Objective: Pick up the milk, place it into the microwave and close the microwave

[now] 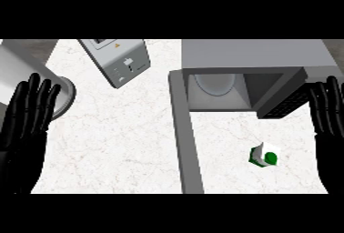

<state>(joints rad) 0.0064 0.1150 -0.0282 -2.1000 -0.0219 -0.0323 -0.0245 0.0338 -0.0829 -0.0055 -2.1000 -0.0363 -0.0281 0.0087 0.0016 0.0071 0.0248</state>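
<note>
Left hand (20, 129): lower left of frame, at the left edge, released, fingers straight and pointing up-frame, holding nothing. Resting.

Right hand (331, 132): right edge of frame, likewise released, fingers straight and pointing up, holding nothing. Resting.

Counter (114, 145): white marbled top, fills most of the frame between the two hands.

Milk (264, 155): small white carton with green patches, standing on the counter at lower right. It is outside the microwave, below the open cavity in the frame, and to the right of the door. Not touched by either hand; nearer the right hand than the left, with bare counter between.

Microwave door (186, 136): swung open, seen edge-on as a long grey bar running from the cavity's left front corner down to the counter's lower edge, just right of centre.

Microwave (255, 54): grey box, upper right. Cavity open to view; a pale round plate (215, 84) lies inside at its left. A dark gridded panel (285, 105) sits at the cavity's right side; what it is I cannot tell.

Grey appliance (115, 61): upper centre-left, tilted in the frame, with a small control face. Well apart from the milk.

Grey cylinder (27, 68): upper left corner, partly behind the left hand's fingertips.
</note>
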